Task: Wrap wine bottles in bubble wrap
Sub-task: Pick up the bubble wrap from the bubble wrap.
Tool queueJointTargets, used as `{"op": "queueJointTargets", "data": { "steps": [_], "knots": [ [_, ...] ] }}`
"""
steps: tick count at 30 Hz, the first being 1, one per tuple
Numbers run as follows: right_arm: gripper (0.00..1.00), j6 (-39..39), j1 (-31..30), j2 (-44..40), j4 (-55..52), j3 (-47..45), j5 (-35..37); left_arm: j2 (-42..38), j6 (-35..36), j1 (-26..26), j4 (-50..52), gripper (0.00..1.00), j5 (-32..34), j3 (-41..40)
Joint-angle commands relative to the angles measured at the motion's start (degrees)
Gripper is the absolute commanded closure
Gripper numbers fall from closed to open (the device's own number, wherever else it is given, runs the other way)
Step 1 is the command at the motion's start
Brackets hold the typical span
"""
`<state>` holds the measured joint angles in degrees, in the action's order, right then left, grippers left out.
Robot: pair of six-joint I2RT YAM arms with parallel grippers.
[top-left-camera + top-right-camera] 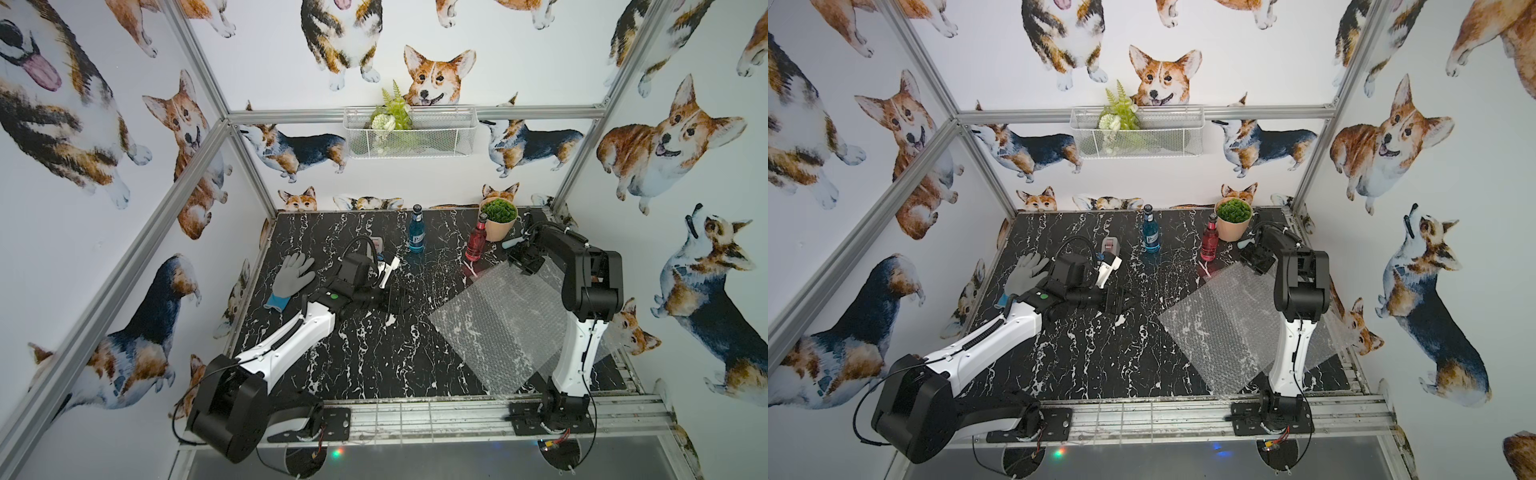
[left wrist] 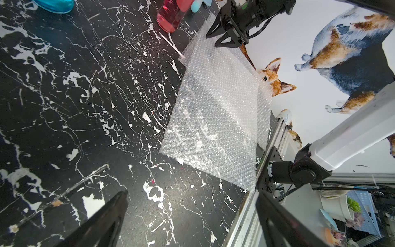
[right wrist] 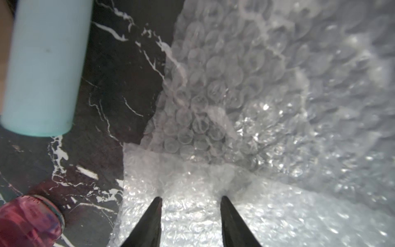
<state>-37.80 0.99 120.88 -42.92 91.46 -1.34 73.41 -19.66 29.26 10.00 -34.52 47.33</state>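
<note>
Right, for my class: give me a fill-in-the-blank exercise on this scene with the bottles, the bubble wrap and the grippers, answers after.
1. The blue bottle and the red-pink bottle both stand ____ on the marble table.
2. The right gripper is down at a corner of the bubble wrap, close to the ____ bottle.
3. The left gripper is open and holds ____.
Missing words: upright; red-pink; nothing.
</note>
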Motion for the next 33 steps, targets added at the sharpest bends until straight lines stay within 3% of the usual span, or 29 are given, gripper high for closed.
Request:
{"op": "queueJointTargets", "data": {
  "steps": [1,10,14,21,30,33],
  "knots": [
    [0.62,-0.73,-0.20,-0.79,-1.15,0.39,1.90,0.23,0.68,0.27,0.20,0.04,0.17,0.47],
    [0.66,-0.70,-0.29,1.85,-1.88,0.49,0.60,-0.20,1.38,0.47,1.25,0.04,0.51,0.24],
    [0.82,-0.83,-0.29,0.76,-0.92,-0.42,0.81,-0.19,1.28,0.46,1.25,0.04,0.60,0.19],
    [0.85,0.56,-0.55,-2.23,-1.46,-0.58,2.20,0.33,1.38,0.68,1.26,0.04,0.82,0.73],
    [1.00,1.31,-0.64,-3.01,-0.63,-1.85,0.89,0.82,1.47,0.89,1.21,0.04,0.78,0.83],
    [1.00,1.73,-0.97,-4.70,0.22,-3.04,0.95,0.43,1.67,0.89,1.78,0.03,1.16,0.91]
  ]
}}
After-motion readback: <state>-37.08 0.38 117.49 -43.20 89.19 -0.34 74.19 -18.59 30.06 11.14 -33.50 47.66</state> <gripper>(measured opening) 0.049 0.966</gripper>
